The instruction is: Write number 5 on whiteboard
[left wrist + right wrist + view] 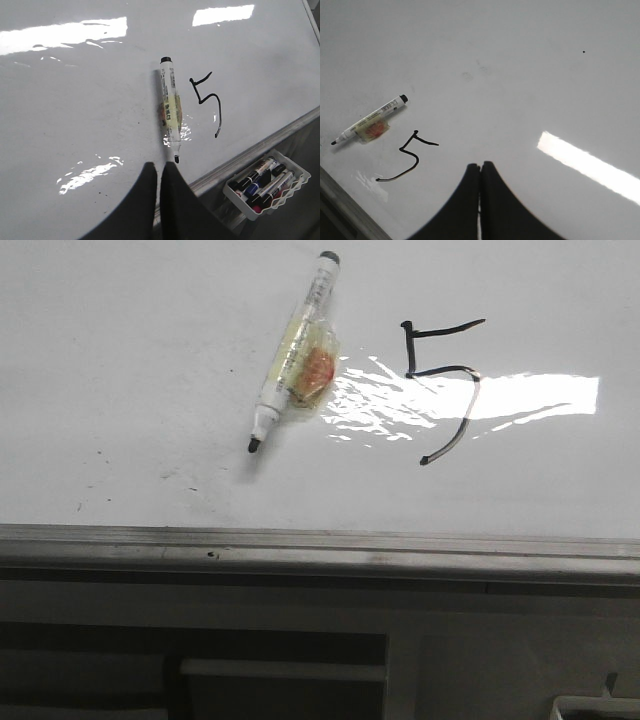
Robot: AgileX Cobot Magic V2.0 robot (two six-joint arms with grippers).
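my left gripper [159, 172] has its fingers slightly apart with nothing between them, hanging above the whiteboard [75, 100] just short of the marker's bare tip. my right gripper [480, 172] has its fingers together, holding nothing, over a bare stretch of the board, with the drawn digit off to one side of it.

the marker [292, 356] lies flat on the board, uncapped, its black tip pointing toward the grey edge rail [320, 545] and its capped end away from it. a yellowish clear wrap with an orange patch sits around its middle.

the number 5 [442, 380] is drawn in thin black line just beside the marker, to its right in the front view, apart from it. a band of glare crosses its belly.

beyond the rail, off the board, a small white tray [295, 189] holds several markers.
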